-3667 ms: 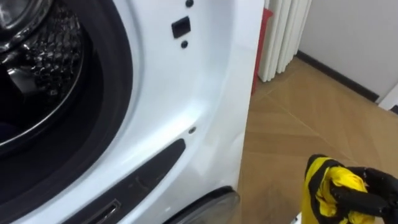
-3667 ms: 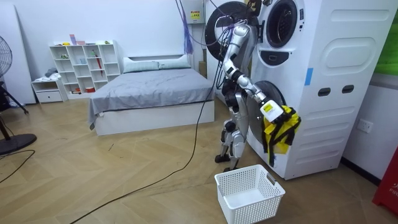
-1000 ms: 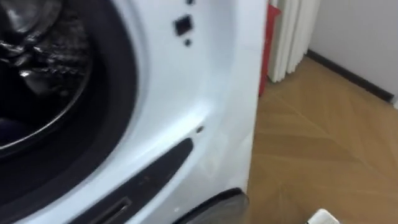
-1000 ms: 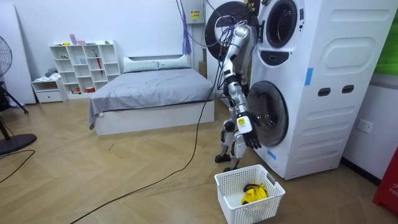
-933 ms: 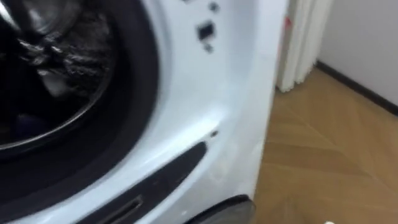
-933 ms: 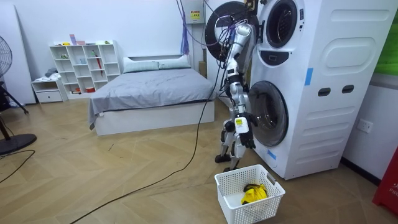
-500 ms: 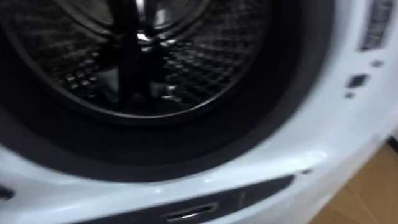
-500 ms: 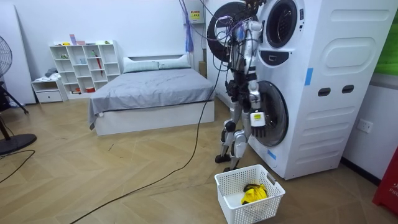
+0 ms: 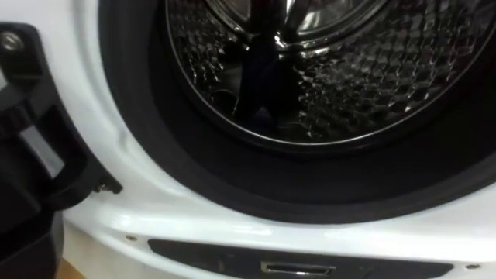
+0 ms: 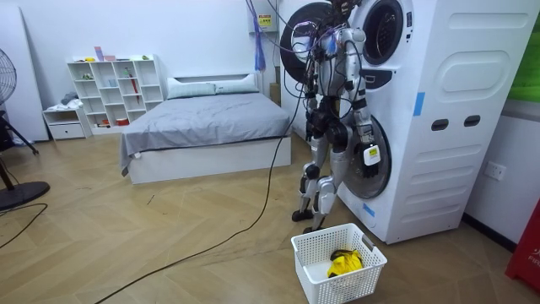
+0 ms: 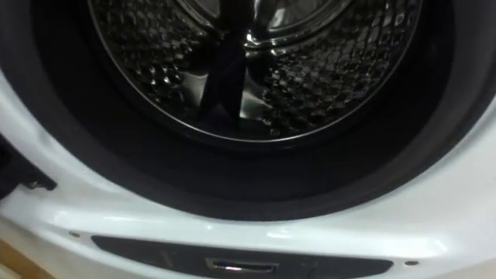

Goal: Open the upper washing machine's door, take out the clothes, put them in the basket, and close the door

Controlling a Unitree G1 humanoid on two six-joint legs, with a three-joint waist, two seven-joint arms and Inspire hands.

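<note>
The right hand (image 10: 366,167) hangs well below the open drum (image 9: 349,85) of the washing machine (image 10: 447,127); I cannot tell how its fingers stand. The yellow garment (image 10: 342,264) lies crumpled mid-basket (image 10: 336,288), with no clear long axis.

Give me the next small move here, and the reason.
Probably lift the right hand toward the open drum. The yellow garment already lies in the basket, the head looks straight into the drum, and the hand hangs low, below it. A dark shape inside may be cloth; I cannot tell.
</note>
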